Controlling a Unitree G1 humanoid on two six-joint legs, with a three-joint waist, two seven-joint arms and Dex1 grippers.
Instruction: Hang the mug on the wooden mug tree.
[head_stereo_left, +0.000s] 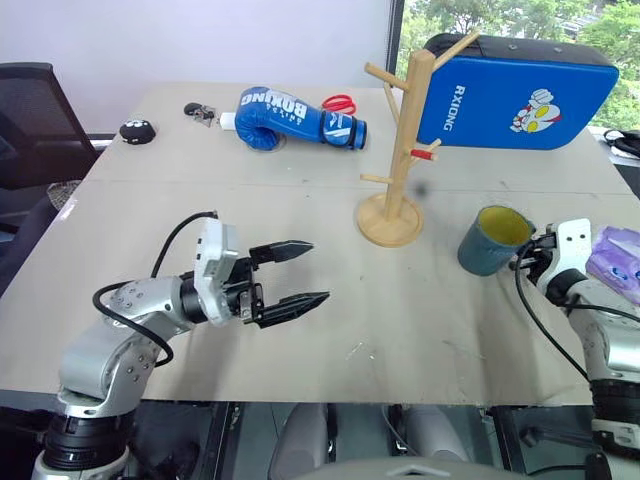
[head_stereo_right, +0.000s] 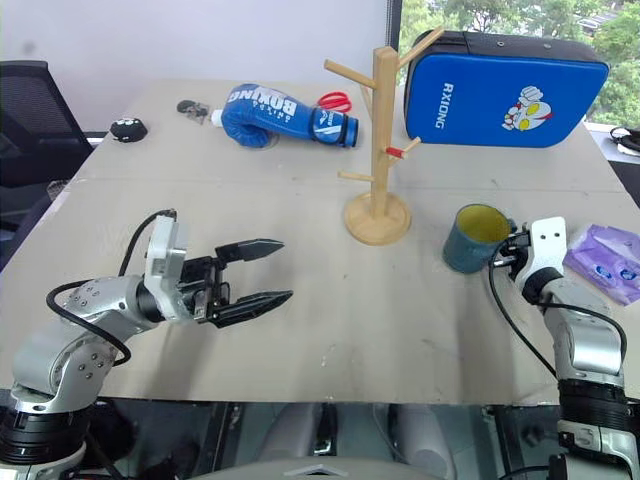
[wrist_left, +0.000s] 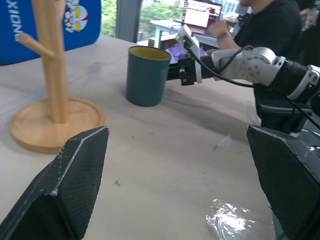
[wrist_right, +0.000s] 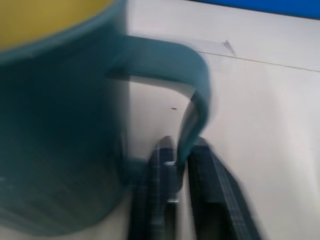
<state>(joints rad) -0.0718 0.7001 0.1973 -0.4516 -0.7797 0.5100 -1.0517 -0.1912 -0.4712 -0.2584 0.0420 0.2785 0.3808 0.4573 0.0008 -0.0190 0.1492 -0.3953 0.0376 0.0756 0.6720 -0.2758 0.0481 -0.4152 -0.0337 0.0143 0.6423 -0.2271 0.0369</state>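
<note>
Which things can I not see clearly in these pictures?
- Lettering on the mug: too small in the eye views, blurred in the right wrist view.
- Right tool, shut on the mug handle: its tips hidden behind the mug in the eye views.
- Purple packet: cut by the edge.

The dark teal ceramic mug (head_stereo_left: 490, 243) stood on the pale table (head_stereo_left: 400, 310) right of the light wooden mug tree (head_stereo_left: 395, 150) — a blue boxing glove (head_stereo_left: 290, 118) lay behind, leftward.

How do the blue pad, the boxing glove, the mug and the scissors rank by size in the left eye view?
Largest to smallest as they look:
1. blue pad, though it lies farthest back
2. boxing glove
3. mug, nearer the camera, so its real size against the glove is unsure
4. scissors, partly hidden
</note>
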